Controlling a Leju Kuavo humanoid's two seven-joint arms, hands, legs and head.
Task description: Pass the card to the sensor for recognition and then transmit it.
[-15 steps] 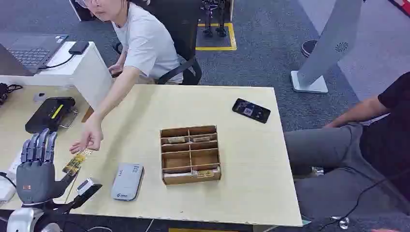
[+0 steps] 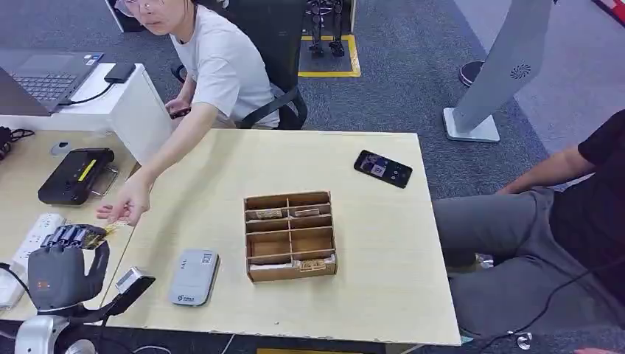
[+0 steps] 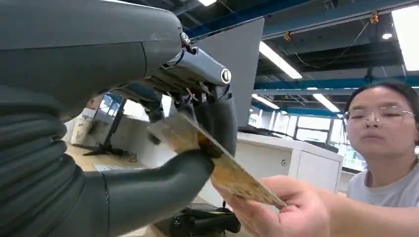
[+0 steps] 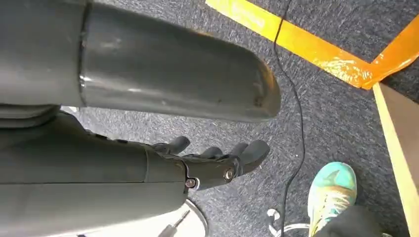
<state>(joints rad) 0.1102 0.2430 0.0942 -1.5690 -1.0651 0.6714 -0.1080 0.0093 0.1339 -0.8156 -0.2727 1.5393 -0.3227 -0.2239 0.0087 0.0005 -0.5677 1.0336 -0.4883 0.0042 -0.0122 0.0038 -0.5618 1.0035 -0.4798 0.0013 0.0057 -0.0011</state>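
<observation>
While the left robot hand pinches one end of the thin yellowish patterned card left of the grey box-shaped sensor, a person's hand holds the other end. Light, stiff, probably slippery, it needs an edge pinch. The right robot hand hangs empty, fingers loosely apart.

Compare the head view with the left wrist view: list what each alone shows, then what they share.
Head view alone: the grey sensor, the wooden compartment box and the phone on the table. Left wrist view alone: ceiling lights overhead. Shared: the left hand pinching the card, with the person's hand on its other end.
</observation>
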